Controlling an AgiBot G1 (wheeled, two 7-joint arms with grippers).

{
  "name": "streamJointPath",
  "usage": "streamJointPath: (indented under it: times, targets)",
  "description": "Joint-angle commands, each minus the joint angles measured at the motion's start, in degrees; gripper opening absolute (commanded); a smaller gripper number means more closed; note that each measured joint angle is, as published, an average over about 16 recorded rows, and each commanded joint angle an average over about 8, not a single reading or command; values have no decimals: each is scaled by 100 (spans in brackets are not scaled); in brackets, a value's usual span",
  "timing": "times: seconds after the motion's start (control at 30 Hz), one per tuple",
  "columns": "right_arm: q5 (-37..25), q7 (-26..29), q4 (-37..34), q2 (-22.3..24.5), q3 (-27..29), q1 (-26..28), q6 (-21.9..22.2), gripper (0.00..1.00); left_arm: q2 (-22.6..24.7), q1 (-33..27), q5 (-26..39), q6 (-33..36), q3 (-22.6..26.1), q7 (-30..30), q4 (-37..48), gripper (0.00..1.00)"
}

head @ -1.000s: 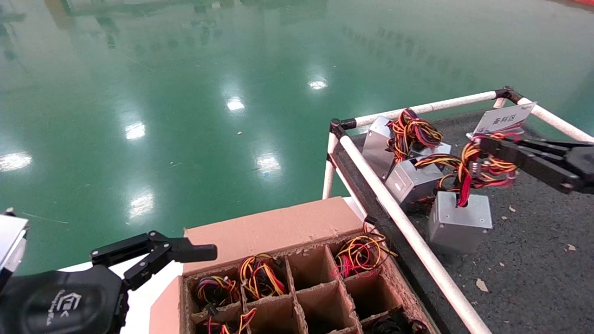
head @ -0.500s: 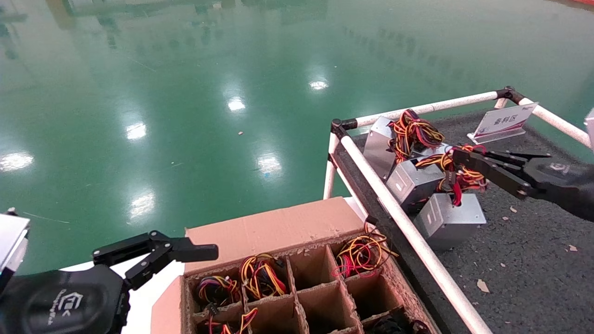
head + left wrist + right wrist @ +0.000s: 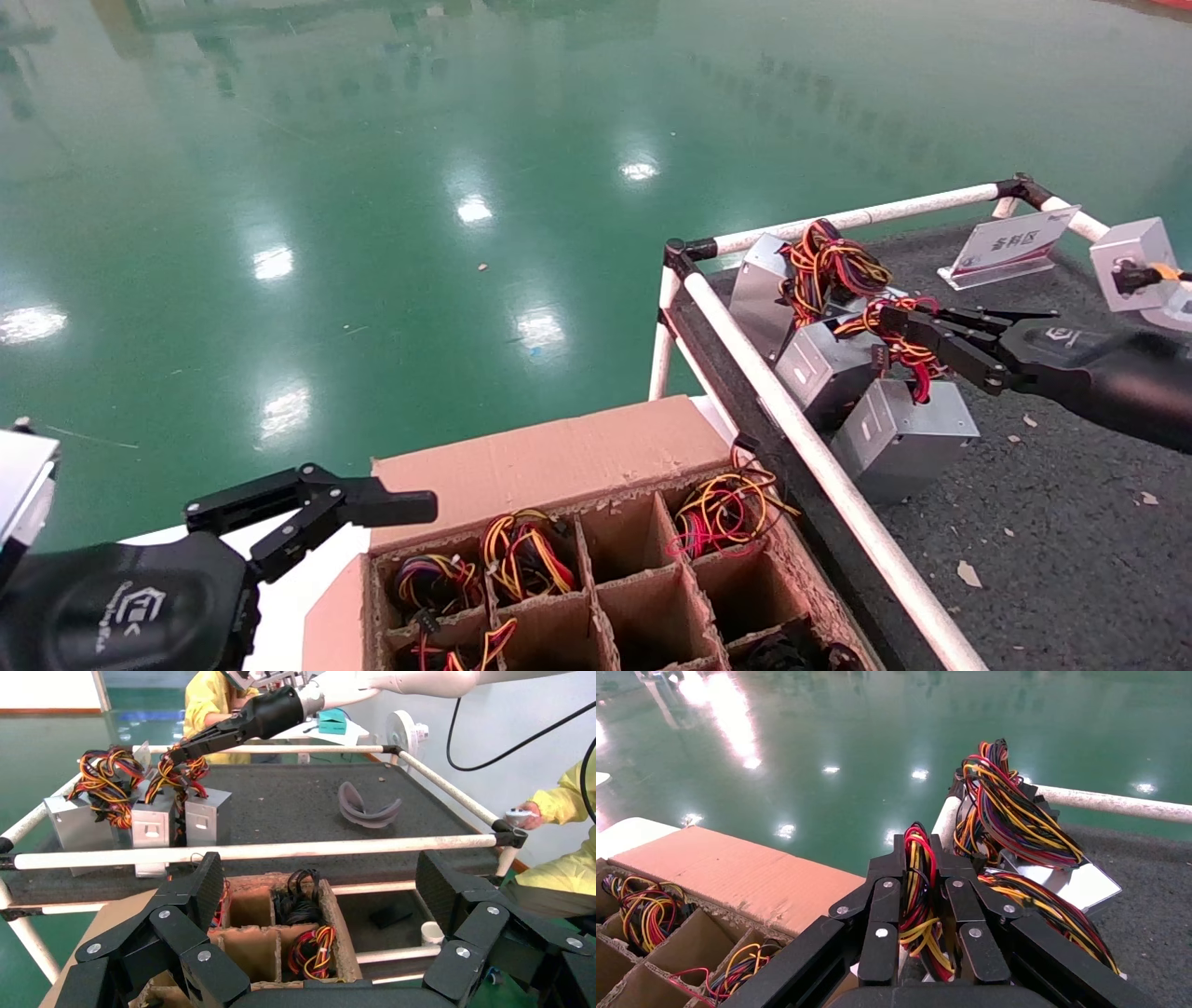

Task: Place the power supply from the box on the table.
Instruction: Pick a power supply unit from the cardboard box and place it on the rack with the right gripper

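Since a second ago the right pincer (image 3: 899, 328) has swung from the far right toward the middle of the head view and sunk lower, carrying the wire bundle (image 3: 901, 347) with it; the power supply (image 3: 905, 431) beneath has come down with it and now sits tilted on the bench (image 3: 1071, 522), hard against the white pipe rail (image 3: 819, 466). That pincer is closed tight on the red, yellow and black wires, which the right wrist view shows squeezed between its black fingers (image 3: 880, 917). The unit itself lies just below and to the left of the fingertips, joined to the same bundle.

It is a plain silver-grey metal block, boxy and smooth. Two more like it (image 3: 824, 368) crowd the rail corner above, topped with tangled wire. The bench surface is dark, coarse and gritty. At upper right of the head view stands a small white sign (image 3: 1010, 244) with printed characters I cannot read.

At lower centre is the box (image 3: 549, 461), brown corrugated cardboard with ragged grid cells, some holding wires. The left pincer (image 3: 372, 511) hangs at lower left beside its flap, spread wide and holding nothing.
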Motion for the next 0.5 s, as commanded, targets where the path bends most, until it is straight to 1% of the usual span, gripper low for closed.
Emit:
streamJointPath:
  times: [0.03, 0.5]
  targets:
    - [-30, -29, -56, -30, -19, 27, 27, 100, 0, 0, 0, -1, 0, 0, 1, 100]
    - [0, 6, 20, 10, 1, -10, -7, 100, 0, 0, -1, -1, 0, 0, 1, 100]
